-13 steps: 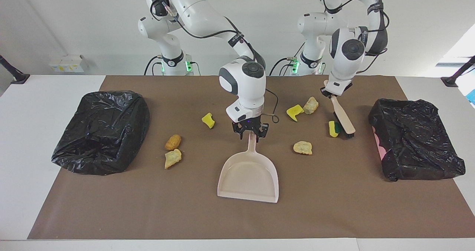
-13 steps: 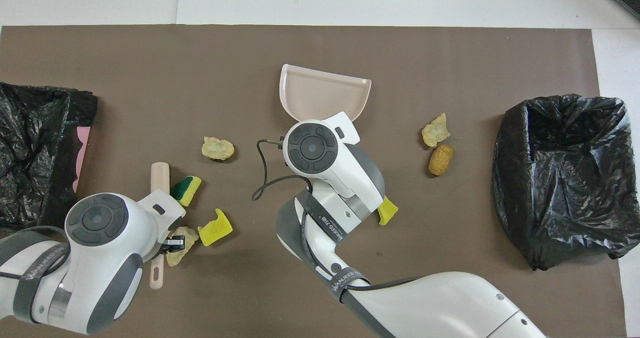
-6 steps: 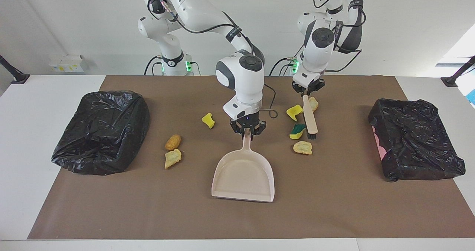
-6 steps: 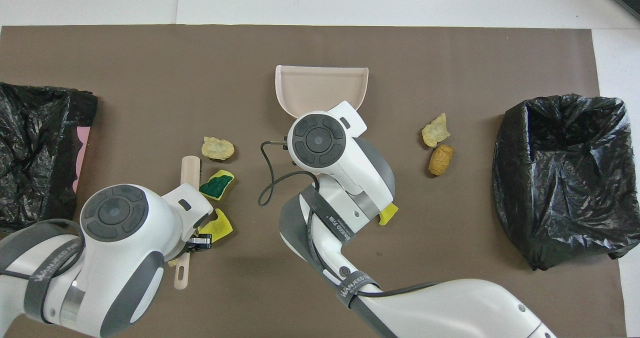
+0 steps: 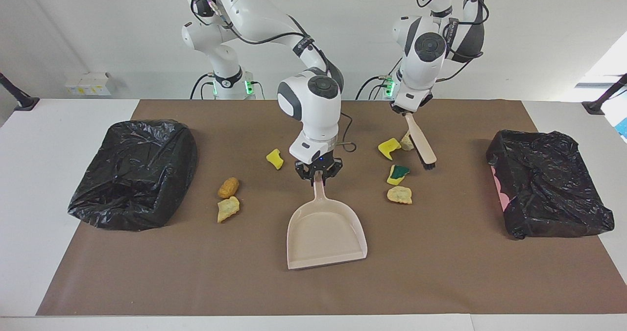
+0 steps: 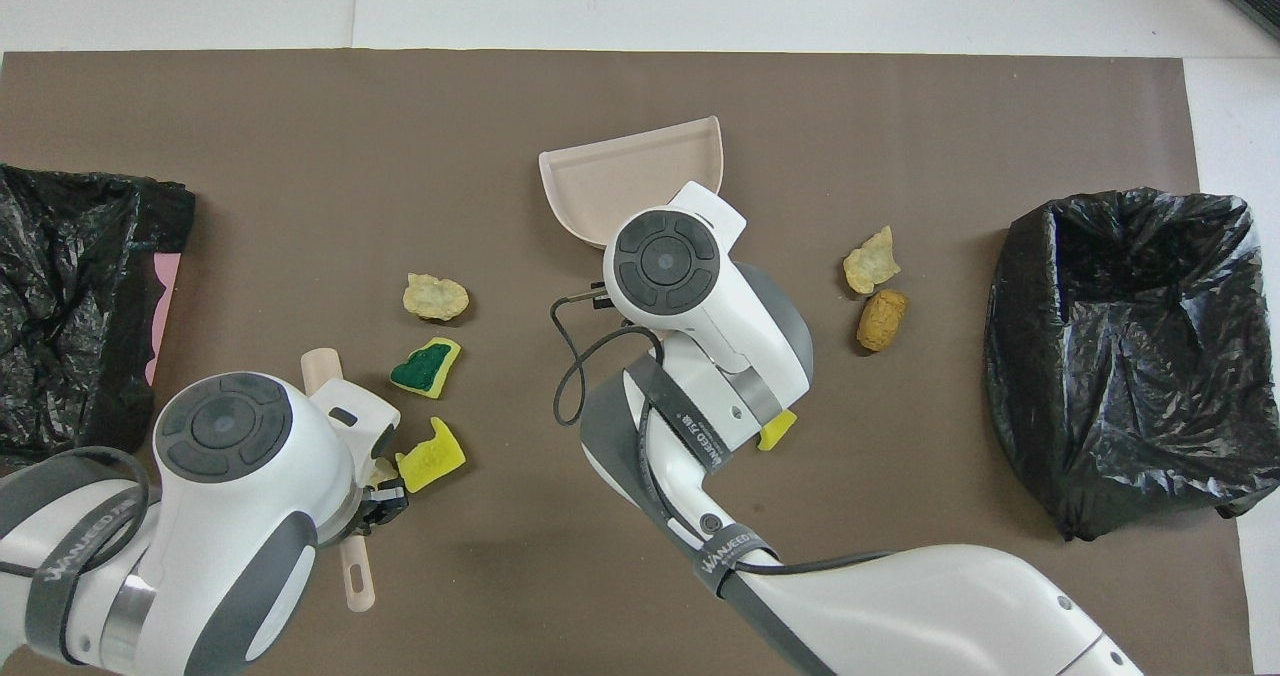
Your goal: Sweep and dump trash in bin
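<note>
Trash scraps, yellow sponge pieces and tan lumps, are scattered mid-mat between two black-lined bins. The beige plastic dustpan is gripped at its handle by the right gripper. The beige hand brush is clamped by the left gripper, over the scraps toward the left arm's end.

Dustpan lies mid-mat, mouth toward the mat's edge farthest from the robots. One bin sits at the right arm's end, the other bin at the left arm's end. Two scraps lie between dustpan and the right-arm-end bin. Four scraps cluster toward the left arm's end; the brush is just beside them.
</note>
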Motion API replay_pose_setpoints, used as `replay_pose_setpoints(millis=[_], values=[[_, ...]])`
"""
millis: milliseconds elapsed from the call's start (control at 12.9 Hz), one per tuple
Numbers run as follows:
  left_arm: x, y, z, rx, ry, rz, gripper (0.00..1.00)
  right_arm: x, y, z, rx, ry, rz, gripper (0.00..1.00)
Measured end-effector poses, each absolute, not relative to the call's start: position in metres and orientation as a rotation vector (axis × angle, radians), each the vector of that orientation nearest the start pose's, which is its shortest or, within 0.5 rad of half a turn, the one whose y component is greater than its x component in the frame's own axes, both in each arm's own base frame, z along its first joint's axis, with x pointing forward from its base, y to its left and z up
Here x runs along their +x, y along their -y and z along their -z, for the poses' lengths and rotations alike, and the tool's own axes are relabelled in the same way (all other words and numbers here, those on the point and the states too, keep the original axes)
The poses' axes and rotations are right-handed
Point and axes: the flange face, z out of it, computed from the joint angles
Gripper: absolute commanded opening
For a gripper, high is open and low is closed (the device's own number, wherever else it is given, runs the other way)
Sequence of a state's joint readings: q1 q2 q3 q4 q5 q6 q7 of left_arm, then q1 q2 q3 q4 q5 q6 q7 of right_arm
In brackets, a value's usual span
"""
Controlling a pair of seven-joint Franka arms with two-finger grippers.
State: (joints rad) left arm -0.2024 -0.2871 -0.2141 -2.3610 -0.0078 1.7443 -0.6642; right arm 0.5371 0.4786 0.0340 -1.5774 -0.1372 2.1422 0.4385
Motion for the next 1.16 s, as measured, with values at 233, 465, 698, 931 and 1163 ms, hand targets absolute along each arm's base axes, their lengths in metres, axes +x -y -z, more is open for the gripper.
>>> replay_pose_setpoints(millis=[233,465,698,931,1163], values=[[0.353,0.147,-0.403,-2.804,0.570,-0.393,0.00,0.587,-0.359,-0.373,-3.152,0.663,0.126,0.00],[0.333,0.129,-0.397,-2.755,0.668,-0.403,0.00,0.588,-0.347,-0.381,-3.086,0.982,0.080,0.00],[0.318,0.128,-0.378,-2.701,0.781,-0.427,0.00,0.590,-0.329,-0.389,-2.972,1.265,0.042,0.00],[0.315,0.150,-0.367,-2.738,0.930,-0.432,0.00,0.590,-0.294,-0.401,-2.801,1.519,-0.094,0.00],[0.320,0.179,-0.356,-2.772,1.079,-0.438,0.00,0.585,-0.264,-0.402,-2.595,1.766,-0.220,0.00]])
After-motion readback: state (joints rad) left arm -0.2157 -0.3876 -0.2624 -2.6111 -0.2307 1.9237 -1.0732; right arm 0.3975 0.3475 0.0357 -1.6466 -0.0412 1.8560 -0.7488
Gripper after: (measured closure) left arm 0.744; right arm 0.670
